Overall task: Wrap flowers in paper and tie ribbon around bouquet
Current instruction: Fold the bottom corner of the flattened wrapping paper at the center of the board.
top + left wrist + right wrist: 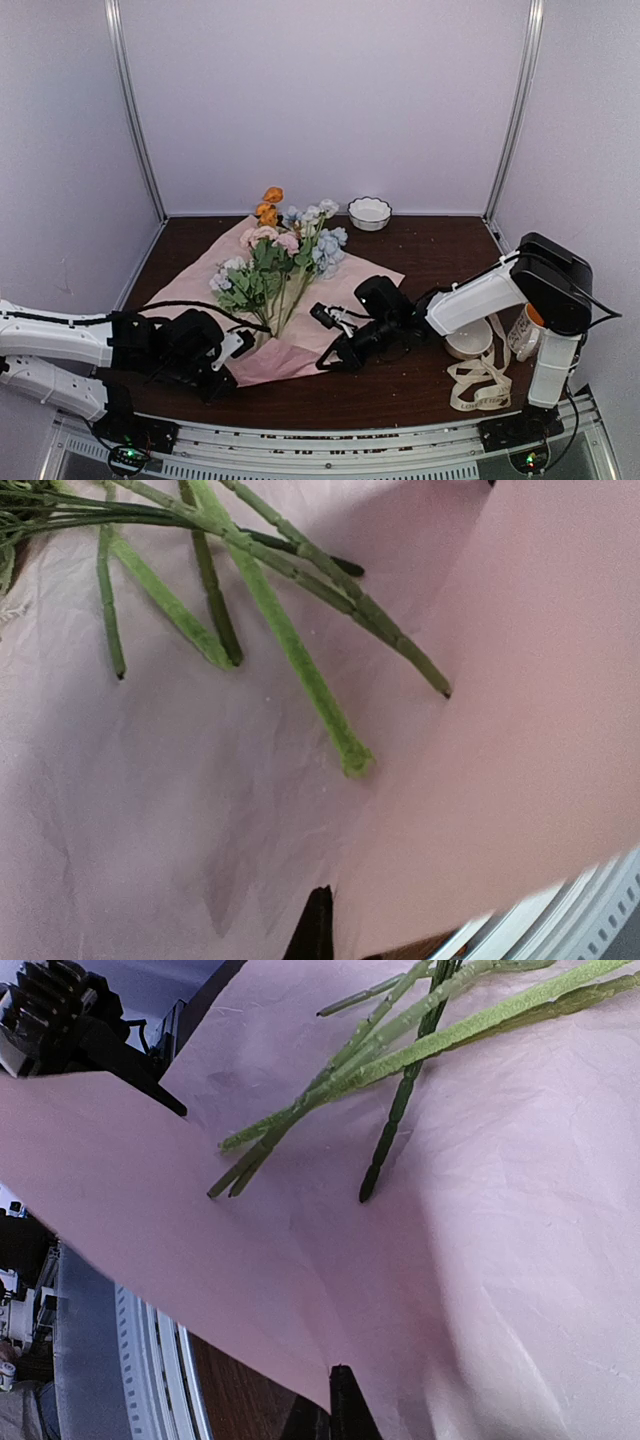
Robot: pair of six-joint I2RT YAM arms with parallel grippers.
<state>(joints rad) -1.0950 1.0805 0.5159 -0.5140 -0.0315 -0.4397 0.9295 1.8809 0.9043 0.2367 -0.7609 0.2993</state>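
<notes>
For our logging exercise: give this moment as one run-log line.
flowers: lying on paper | left gripper: shut on paper edge | right gripper: shut on paper edge | ribbon: lying aside

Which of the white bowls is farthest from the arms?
The scalloped white bowl, standing alone beyond the flowers; the other bowl sits close to the right arm, beside the ribbon.

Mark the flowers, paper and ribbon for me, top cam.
flowers (272, 272): top view, leafy middle of the bunch.
paper (358, 283): top view, bare right part of the sheet.
ribbon (478, 402): top view, lowest loop of the band.
</notes>
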